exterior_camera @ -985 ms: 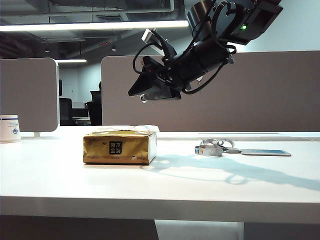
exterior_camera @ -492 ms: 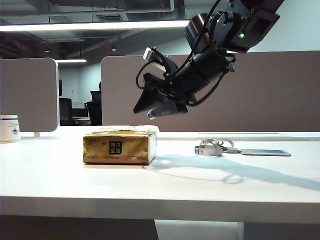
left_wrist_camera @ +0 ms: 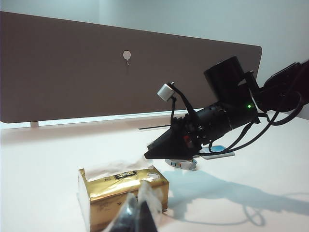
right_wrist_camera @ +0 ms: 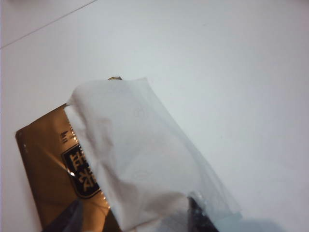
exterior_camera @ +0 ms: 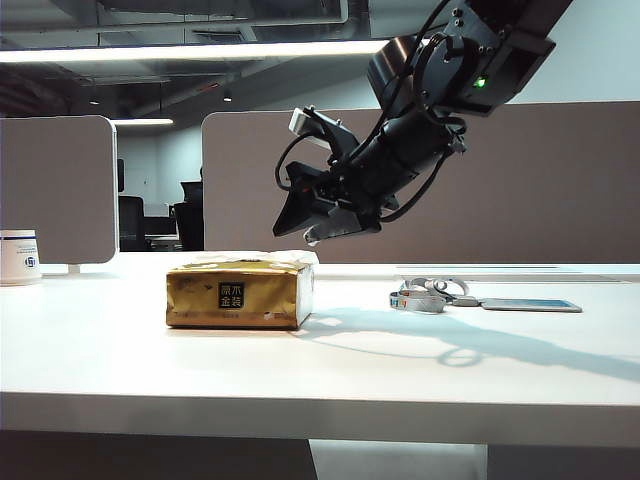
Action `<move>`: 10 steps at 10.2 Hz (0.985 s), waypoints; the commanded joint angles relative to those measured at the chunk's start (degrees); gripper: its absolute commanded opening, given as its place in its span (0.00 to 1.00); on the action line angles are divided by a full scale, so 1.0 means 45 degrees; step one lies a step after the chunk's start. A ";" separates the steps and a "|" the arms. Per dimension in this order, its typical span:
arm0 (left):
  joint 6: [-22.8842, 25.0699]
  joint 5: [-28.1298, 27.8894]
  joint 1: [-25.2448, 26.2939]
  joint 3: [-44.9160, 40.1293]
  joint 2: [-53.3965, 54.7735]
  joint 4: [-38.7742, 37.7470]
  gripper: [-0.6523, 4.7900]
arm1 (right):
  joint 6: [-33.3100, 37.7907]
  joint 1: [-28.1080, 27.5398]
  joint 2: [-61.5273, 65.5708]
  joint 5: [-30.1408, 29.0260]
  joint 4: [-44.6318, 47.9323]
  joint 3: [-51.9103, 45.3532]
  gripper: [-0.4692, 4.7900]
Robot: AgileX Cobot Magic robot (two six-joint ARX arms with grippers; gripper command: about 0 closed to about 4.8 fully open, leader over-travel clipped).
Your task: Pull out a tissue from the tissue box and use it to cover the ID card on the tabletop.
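The gold tissue box (exterior_camera: 240,295) lies on the white tabletop (exterior_camera: 120,350), with a white tuft (exterior_camera: 262,257) sticking out of its top. No loose tissue sheet shows. To the right lies the ID card (exterior_camera: 530,305), joined to its coiled lanyard (exterior_camera: 425,295). My right gripper (exterior_camera: 305,228) hangs open in the air just above the box's right end, pointing down at it. In the right wrist view its fingers (right_wrist_camera: 200,215) stand wide apart over the tuft (right_wrist_camera: 140,154) and the box (right_wrist_camera: 48,169). My left gripper (left_wrist_camera: 137,215) is shut and empty, well away from the box (left_wrist_camera: 120,191).
A white cup with a blue logo (exterior_camera: 18,257) stands at the far left of the table. Grey-brown divider panels (exterior_camera: 55,190) (exterior_camera: 520,180) run along the back. The table's front edge (exterior_camera: 320,415) crosses the exterior view low down.
My right gripper has come down and a little to the right, closer to the box's top, and its jaws have spread wider. The left arm has stayed still.
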 commanded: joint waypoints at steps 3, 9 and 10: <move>0.0000 0.0053 -0.0005 0.0034 0.0005 0.0165 0.11 | -0.0019 0.0015 0.0291 0.0699 0.0714 0.0170 0.61; -0.0092 0.0058 -0.0005 0.0034 0.0005 0.0165 0.11 | 0.0316 0.0019 0.0748 0.0733 0.0495 0.0180 0.60; -0.0092 0.0058 -0.0005 0.0034 0.0005 0.0165 0.11 | 0.0316 0.0015 0.0748 0.0772 0.0500 0.0180 0.58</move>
